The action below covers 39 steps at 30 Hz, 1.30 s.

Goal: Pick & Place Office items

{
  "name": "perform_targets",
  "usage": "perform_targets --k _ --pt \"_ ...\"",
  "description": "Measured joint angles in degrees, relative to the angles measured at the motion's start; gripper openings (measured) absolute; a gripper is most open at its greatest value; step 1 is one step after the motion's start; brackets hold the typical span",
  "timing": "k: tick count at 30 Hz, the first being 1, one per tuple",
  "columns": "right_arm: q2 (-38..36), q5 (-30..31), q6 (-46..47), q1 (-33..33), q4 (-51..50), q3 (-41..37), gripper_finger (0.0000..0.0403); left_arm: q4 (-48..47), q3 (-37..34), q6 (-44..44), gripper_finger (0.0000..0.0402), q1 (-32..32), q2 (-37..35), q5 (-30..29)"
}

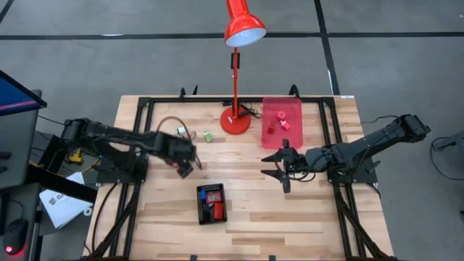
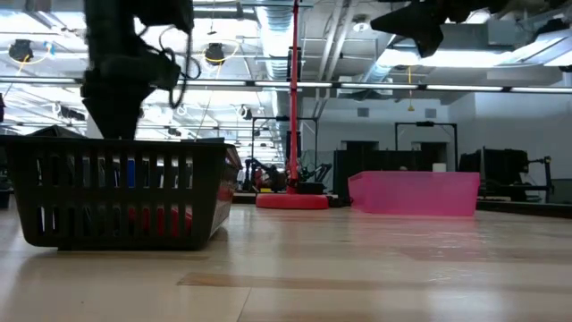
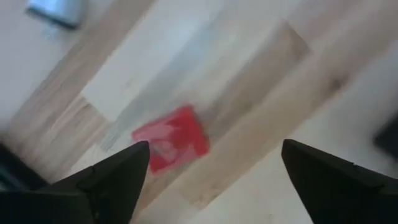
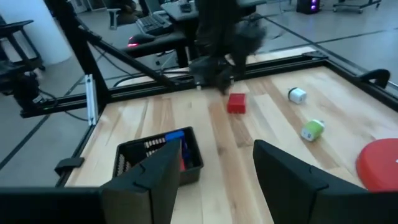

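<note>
The red block lies flat on the table, left of centre and well in from the edges, directly under the left gripper — closer to one finger than the other, long axis slanting across the gap. That gripper's jaws stand wide, holding nothing. The right gripper waits right of centre, half open, empty — clearly the farther one.

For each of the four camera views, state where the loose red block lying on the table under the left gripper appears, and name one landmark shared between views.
High view: red block mostly hidden under the left gripper, left of centre.
Low view: not in it; the black basket fills that side.
Left wrist view: red block on bare wood between the open fingers.
Right wrist view: red block beside the left gripper.
Shared landmark: the black basket.
</note>
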Motion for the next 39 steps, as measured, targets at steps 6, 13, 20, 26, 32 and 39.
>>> perform_targets --k 6,13,20,26,32,39 --pt "0.0 0.0 0.2 3.3 -0.3 0.0 0.0194 -1.7 0.0 -4.6 0.0378 8.2 -2.7 3.1" --pt "0.0 1.5 1.1 7.8 -0.4 0.0 0.0191 -1.9 -5.4 -15.4 0.0357 10.2 -2.9 4.6" --pt "0.0 6.4 0.0 13.0 -0.4 0.0 0.0191 7.1 -17.4 -23.1 0.0337 10.0 -5.5 7.6" --pt "0.0 7.8 -0.1 15.0 -0.6 0.0 0.0191 27.4 -26.0 -23.3 0.0337 11.3 -10.6 13.6" --pt "0.0 9.7 -0.3 15.6 -0.6 0.0 0.0191 37.9 -29.8 -21.3 0.0336 12.2 -11.4 14.1" --pt "0.0 9.7 -0.6 15.0 -0.1 0.0 0.0191 42.3 -29.9 -16.5 0.0334 11.6 -10.5 13.1"
